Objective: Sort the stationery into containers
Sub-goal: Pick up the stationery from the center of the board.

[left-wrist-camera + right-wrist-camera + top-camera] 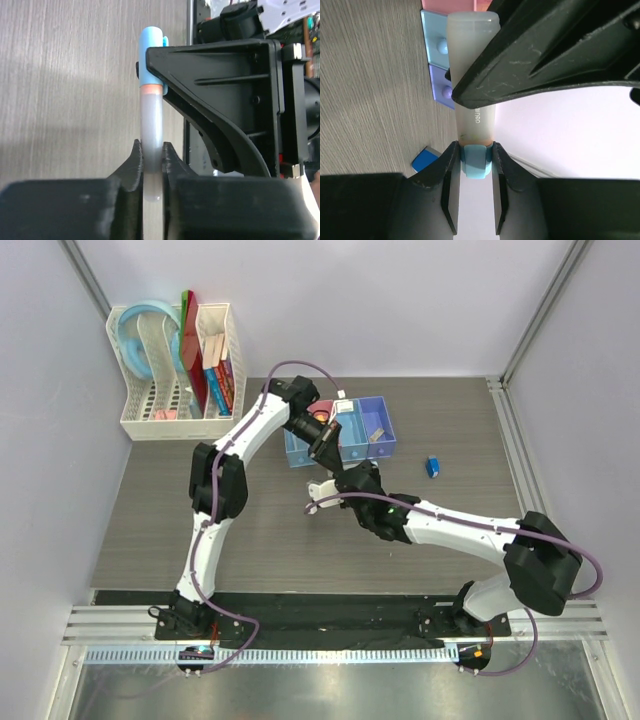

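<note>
The left hand (151, 157) is clenched on the translucent body of the grey plastic stick with a light-blue cap (151, 115). The right hand (476, 162) grips its cap end. Held between both hands, the stick hangs above the grey wood-grain tabletop (150, 520). The row of joined translucent rectangular bins (368, 430) sits just beyond the hands, and a small dark-blue block (433, 467) lies to their right.
</note>
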Robot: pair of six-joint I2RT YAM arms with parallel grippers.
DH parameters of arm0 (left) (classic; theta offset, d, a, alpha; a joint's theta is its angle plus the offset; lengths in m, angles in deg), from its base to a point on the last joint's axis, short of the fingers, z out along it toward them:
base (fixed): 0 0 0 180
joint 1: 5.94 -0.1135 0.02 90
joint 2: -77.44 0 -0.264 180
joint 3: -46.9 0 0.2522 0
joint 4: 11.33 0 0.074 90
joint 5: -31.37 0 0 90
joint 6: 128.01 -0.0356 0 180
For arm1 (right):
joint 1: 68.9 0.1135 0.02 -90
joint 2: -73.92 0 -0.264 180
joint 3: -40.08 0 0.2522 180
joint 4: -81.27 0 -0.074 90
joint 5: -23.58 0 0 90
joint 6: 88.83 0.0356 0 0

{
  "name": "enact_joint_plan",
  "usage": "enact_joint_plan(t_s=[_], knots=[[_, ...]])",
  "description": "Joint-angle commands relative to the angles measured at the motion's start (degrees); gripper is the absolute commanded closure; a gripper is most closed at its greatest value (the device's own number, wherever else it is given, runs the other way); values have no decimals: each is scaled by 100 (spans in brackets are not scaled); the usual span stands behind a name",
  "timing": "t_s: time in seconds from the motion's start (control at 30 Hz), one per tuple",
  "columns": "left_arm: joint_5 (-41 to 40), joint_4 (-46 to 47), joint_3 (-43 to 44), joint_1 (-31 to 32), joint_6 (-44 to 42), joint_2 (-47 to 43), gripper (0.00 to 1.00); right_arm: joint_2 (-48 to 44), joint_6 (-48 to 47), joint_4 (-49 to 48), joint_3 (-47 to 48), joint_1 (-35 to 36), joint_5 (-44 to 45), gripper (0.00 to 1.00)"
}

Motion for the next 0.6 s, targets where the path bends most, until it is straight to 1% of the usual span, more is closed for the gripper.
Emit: enact_joint_plan(t_s=[0.0,0.1,0.13,0.17,0.27,0.3,0.37,0.4,0.43,0.47,0.53,0.57], knots=[[283,-1894,-55,67,-97,-416,100,84,-26,-487,293,18,60,99],[283,-1894,-116,67,-185,-442,100,119,-52,-531,302,18,113,99],[291,-1885,-125,67,-203,-442,100,137,-61,-540,293,18,139,97],[292,-1885,-99,67,-221,-434,100,128,-61,-557,293,18,191,81],[335,-1894,-20,67,-238,-381,100,66,26,-549,319,18,192,64],[370,-1894,41,58,-221,-337,100,49,183,-531,355,18,183,58],[371,-1894,120,49,-212,-284,100,23,351,-400,529,18,209,52],[362,-1894,269,40,-203,-206,100,-4,535,-347,600,18,210,42],[371,-1876,348,5,-151,-153,100,-39,632,-338,662,18,183,35],[405,-1876,428,-30,-116,-109,100,-126,711,-86,758,18,148,28],[502,-1824,673,-135,15,49,100,-223,1000,83,847,18,-18,17],[502,-1771,761,-170,86,102,100,-258,1133,267,943,18,-62,16]])
